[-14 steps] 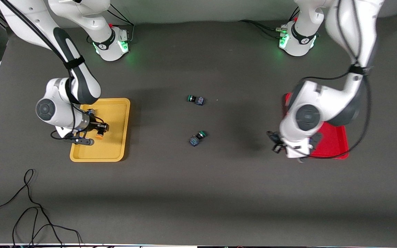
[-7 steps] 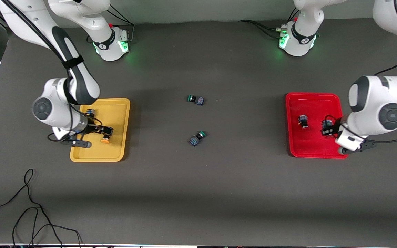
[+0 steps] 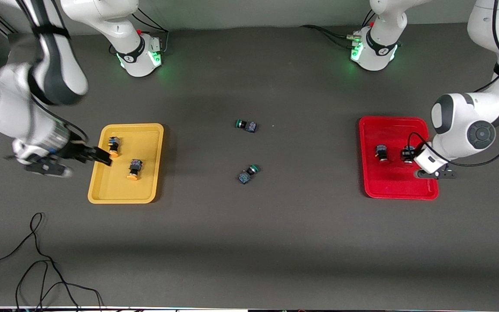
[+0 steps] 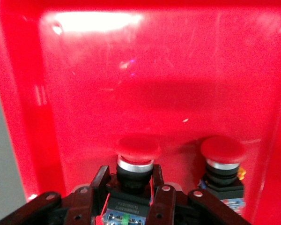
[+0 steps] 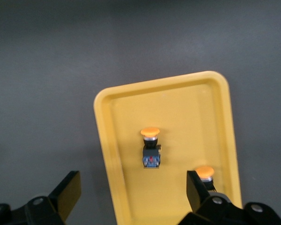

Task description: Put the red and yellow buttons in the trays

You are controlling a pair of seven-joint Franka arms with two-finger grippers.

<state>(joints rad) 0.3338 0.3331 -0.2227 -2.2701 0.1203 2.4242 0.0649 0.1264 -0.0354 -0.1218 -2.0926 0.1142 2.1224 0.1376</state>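
Note:
The red tray (image 3: pixel 399 186) holds a red button (image 3: pixel 380 153). My left gripper (image 3: pixel 407 155) is low inside this tray, shut on a second red button (image 4: pixel 135 149) that stands beside the first one (image 4: pixel 222 152). The tray's floor fills the left wrist view (image 4: pixel 131 70). The yellow tray (image 3: pixel 145 138) holds two yellow buttons (image 3: pixel 113 146) (image 3: pixel 134 169). My right gripper (image 3: pixel 78 162) is open and empty, up over the yellow tray's rim at the right arm's end. Its wrist view shows the tray (image 5: pixel 187 108) and both buttons (image 5: pixel 150 147) (image 5: pixel 205 172).
Two green-capped buttons (image 3: pixel 246 125) (image 3: pixel 248 172) lie on the dark table between the trays. A loose black cable (image 3: pixel 37 260) lies near the front camera at the right arm's end.
My right gripper let go of the second yellow button in the yellow tray and rose away toward the table's end. My left gripper carried the red button to the red tray and lowered it in.

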